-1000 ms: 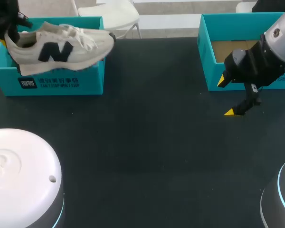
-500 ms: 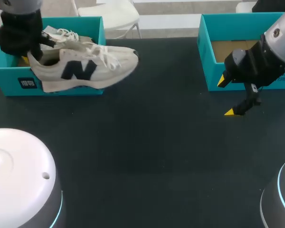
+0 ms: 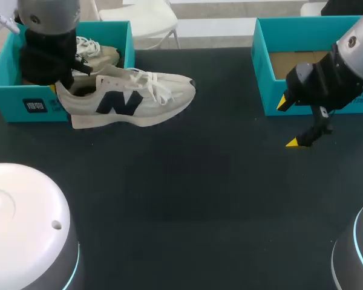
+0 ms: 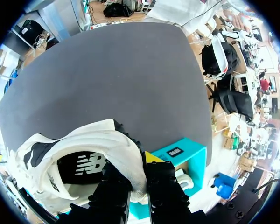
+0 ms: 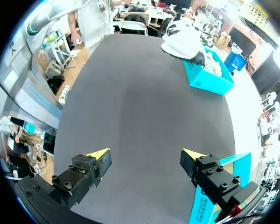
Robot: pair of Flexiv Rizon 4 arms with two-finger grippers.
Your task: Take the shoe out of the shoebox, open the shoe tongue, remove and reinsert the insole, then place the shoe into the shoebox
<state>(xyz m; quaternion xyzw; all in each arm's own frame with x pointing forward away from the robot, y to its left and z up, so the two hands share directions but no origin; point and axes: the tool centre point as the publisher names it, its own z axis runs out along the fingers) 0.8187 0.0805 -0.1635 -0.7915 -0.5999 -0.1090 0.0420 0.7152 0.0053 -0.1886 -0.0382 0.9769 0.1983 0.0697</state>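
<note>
A cream sneaker with a dark logo hangs in front of the left teal shoebox, toe pointing right. My left gripper is shut on its heel collar. In the left wrist view the collar of the sneaker sits pinched inside the left gripper, one finger in the shoe and one outside. The sole is clear of the table. A second sneaker lies inside that shoebox. My right gripper stands open and empty by the right teal box; in its own view the right gripper holds nothing.
The right teal box shows a brown cardboard floor. Dark tabletop stretches between the two boxes. My arms' white bases sit at the near left and near right corner.
My left arm has carried the sneaker out of the left shoebox, to the right and toward the table's front. The right arm has not moved.
</note>
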